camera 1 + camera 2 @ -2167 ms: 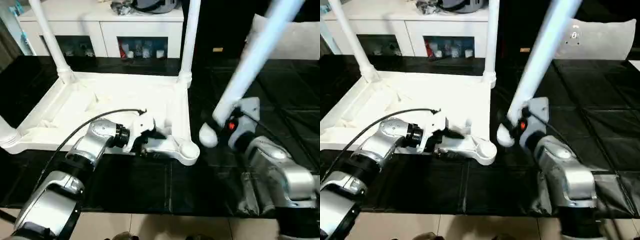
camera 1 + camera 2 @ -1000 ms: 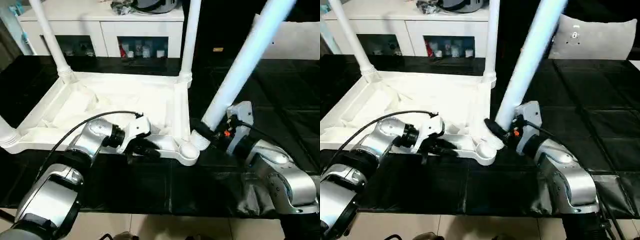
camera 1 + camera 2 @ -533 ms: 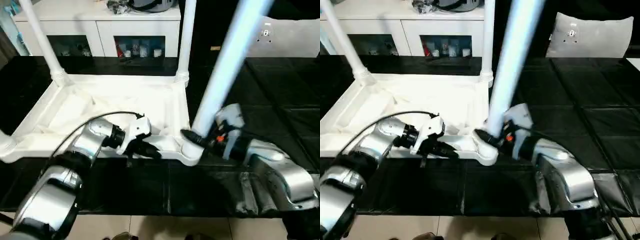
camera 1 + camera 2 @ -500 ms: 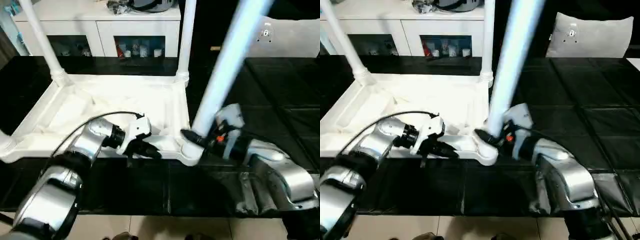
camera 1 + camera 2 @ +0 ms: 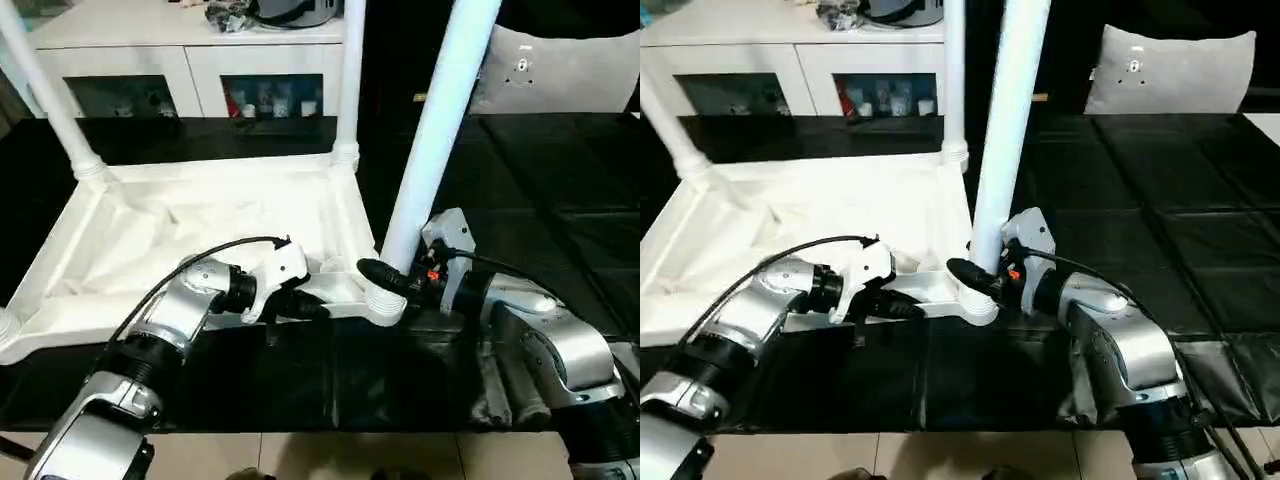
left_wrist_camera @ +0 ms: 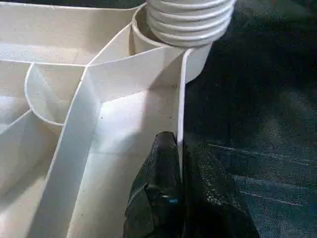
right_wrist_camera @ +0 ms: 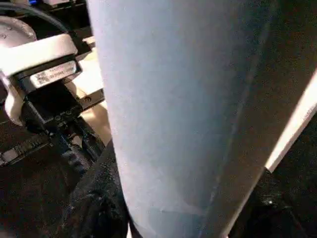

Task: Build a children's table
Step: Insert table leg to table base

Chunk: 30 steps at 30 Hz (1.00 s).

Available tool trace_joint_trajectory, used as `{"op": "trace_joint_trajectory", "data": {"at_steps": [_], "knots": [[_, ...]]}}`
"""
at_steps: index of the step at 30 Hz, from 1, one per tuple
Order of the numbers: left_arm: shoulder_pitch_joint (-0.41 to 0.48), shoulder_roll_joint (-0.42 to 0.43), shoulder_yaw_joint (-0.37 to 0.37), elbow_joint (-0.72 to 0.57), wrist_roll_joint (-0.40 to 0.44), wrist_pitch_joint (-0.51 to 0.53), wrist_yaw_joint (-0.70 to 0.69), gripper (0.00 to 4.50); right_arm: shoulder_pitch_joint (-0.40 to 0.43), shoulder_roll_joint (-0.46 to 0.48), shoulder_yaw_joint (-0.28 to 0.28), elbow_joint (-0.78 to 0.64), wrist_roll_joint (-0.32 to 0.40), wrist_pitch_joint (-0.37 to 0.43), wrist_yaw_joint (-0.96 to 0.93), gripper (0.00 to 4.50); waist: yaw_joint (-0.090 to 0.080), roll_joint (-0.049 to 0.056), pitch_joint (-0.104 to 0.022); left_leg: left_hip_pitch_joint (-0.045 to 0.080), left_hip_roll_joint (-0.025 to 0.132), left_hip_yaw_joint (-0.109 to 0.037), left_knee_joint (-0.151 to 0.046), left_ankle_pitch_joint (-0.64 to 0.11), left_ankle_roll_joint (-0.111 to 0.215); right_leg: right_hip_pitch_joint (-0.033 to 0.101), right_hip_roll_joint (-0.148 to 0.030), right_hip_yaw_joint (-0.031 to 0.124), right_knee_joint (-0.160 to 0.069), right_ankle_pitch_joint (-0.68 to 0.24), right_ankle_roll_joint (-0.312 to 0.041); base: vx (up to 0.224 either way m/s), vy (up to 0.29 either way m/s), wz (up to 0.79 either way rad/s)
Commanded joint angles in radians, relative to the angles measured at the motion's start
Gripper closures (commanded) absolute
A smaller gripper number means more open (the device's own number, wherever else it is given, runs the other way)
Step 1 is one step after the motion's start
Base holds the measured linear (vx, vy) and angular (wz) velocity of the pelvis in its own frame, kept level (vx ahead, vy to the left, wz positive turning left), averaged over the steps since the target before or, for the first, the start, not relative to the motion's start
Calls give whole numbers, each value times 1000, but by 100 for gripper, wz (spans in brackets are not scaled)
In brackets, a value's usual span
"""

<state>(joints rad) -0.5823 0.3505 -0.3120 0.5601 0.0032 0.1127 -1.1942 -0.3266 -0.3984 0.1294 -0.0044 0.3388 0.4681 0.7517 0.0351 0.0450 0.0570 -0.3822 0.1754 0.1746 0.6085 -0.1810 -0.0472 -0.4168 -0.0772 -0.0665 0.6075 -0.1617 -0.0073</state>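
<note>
Black work table (image 5: 560, 180), left jaws pinching tabletop rim (image 6: 180, 119), right jaws clamping leg (image 5: 430, 150) at corner socket (image 5: 383, 303)

Black-covered work table (image 5: 560, 190) noted. White cabinet (image 5: 190, 60) stands beyond its far edge, small items on the top and in its open compartments. Grey cushion (image 5: 1170, 70) beyond the table's far right.

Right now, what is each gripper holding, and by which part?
Left gripper pinches the tabletop's near rim. Right gripper grips the leg by its lower end, above the corner socket.
</note>
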Motion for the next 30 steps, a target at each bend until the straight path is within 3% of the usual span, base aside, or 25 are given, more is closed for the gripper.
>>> {"op": "trace_joint_trajectory", "data": {"at_steps": [1, 4, 5, 7, 10, 12, 19, 20, 22, 25, 30], "knots": [[22, 5, 26, -24, -60, -8, -17, 450, -16, 9, 5, 70, -27, -7, -3, 259, 8, -12, -70, 8, 40, -17, -72, -233, 34, 56, -66, 44, -90, -370, -178, 0, 0, 0], [25, 18, 10, -31, -45, -28, -46, 450, -31, 12, 5, 100, -19, -7, 15, 259, 6, -12, -71, 7, 40, -17, -72, -231, 38, 58, -66, 43, -86, -344, -188, 0, 0, 0], [23, 21, 5, -29, -34, -38, -44, 450, -36, 7, 14, 110, -21, -4, 27, 259, 6, -17, -71, 7, 41, -16, -73, -227, 41, 59, -65, 43, -86, -336, -190, 0, 0, 0], [7, 18, -1, -9, -16, -60, -38, 450, -47, -11, 45, 126, -24, 13, 75, 259, 7, -14, -71, 8, 41, -17, -73, -228, 43, 59, -66, 41, -85, -344, -191, 0, 0, 0], [-17, 16, -9, 19, 1, -75, -38, 450, -49, -35, 83, 122, -12, 28, 155, 259, 11, -18, -70, 11, 41, -14, -70, -225, 49, 58, -65, 43, -87, -351, -191, 0, 0, 0], [-24, 16, -12, 26, 3, -78, -42, 450, -52, -36, 85, 127, -6, 34, 169, 259, 16, -17, -70, 13, 44, -14, -71, -223, 50, 57, -66, 44, -87, -347, -192, 0, 0, 0], [-34, 12, -18, 24, -7, -76, -66, 450, -94, 2, 26, 252, 21, 15, 175, 259, 16, -15, -69, 15, 42, -17, -73, -254, 31, 58, -69, 42, -92, -400, -185, 0, 0, 0], [-40, 4, -8, 32, -15, -72, -54, 450, -83, 11, -7, 269, 53, 24, 180, 259, 16, -15, -69, 15, 43, -17, -73, -249, 33, 59, -70, 42, -91, -386, -191, 0, 0, 0], [-42, 2, -5, 36, -16, -71, -50, 450, -77, 12, -18, 272, 66, 29, 182, 259, 17, -15, -71, 14, 43, -17, -73, -242, 34, 59, -68, 42, -89, -370, -195, 0, 0, 0], [-46, -12, 20, 52, -33, -60, -30, 450, -15, 25, -69, 265, 104, 30, 177, 260, 23, -15, -70, 17, 43, -14, -72, -246, 39, 59, -69, 42, -92, -368, -197, 0, 0, 0], [-45, -14, 28, 58, -34, -62, -27, 450, 66, 46, -80, 235, 98, -25, 157, 260, 28, -12, -66, 23, 43, -16, -80, -272, 32, 58, -70, 39, -102, -440, -169, 0, 0, 0]]}}
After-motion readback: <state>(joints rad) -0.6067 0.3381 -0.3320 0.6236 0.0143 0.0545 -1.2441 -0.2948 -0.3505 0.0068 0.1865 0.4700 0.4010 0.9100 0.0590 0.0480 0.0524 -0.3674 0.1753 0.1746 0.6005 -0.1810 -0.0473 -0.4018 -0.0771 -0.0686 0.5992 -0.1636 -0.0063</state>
